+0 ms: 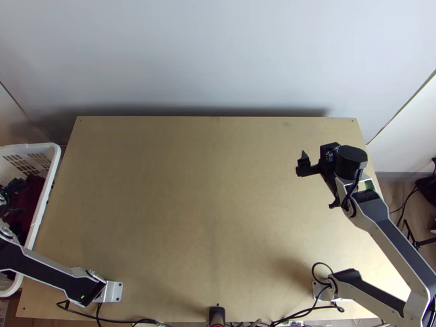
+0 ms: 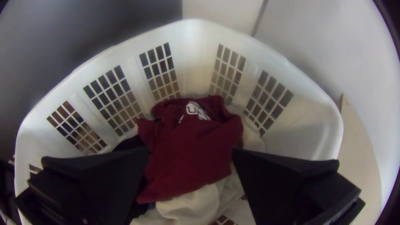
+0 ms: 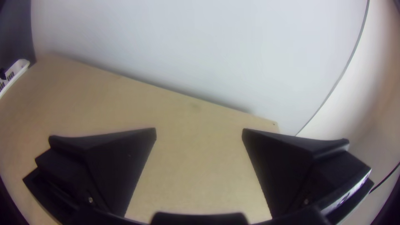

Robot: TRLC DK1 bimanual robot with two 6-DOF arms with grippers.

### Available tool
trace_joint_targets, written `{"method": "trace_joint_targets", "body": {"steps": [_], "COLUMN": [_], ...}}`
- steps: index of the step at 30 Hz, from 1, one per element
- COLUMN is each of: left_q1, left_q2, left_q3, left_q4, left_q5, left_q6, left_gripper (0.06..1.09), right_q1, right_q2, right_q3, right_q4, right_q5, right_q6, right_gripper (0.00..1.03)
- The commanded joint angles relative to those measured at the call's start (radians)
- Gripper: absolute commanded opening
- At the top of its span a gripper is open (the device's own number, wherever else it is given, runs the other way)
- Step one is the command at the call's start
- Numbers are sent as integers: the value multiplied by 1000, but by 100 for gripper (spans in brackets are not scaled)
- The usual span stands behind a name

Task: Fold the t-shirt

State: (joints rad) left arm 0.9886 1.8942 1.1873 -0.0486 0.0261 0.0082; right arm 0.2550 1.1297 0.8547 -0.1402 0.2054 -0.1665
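Your left gripper gapes empty above the red shirt, likely light and limp, so pinch a raised fold

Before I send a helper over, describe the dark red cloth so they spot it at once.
At the table's left end in the top view stands a white basket. Inside, below the left gripper, the red cloth lies bunched. Its deep red and white print set it apart from the off-white cloth under it and the black cloth beside it.
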Motion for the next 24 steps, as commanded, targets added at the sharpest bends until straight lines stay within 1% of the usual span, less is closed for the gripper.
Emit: {"method": "trace_joint_targets", "body": {"steps": [1, 4, 10, 15, 24], "left_q1": [39, 50, 78, 82, 88], "left_q2": [128, 184, 301, 381, 526], "left_q3": [29, 54, 112, 133, 275], "left_q4": [49, 62, 82, 141, 118], "left_q5": [1, 1, 1, 0, 0], "left_q6": [39, 52, 67, 73, 75], "left_gripper": [103, 103, 103, 103, 103], "right_q1": [44, 67, 70, 72, 73], "right_q2": [16, 19, 25, 25, 18], "right_q3": [18, 20, 35, 44, 55], "right_q4": [2, 5, 5, -2, -22], "right_q5": [43, 61, 72, 77, 84], "right_q6": [-10, -10, -16, -24, -38], "right_gripper": [96, 96, 96, 96, 96]}}
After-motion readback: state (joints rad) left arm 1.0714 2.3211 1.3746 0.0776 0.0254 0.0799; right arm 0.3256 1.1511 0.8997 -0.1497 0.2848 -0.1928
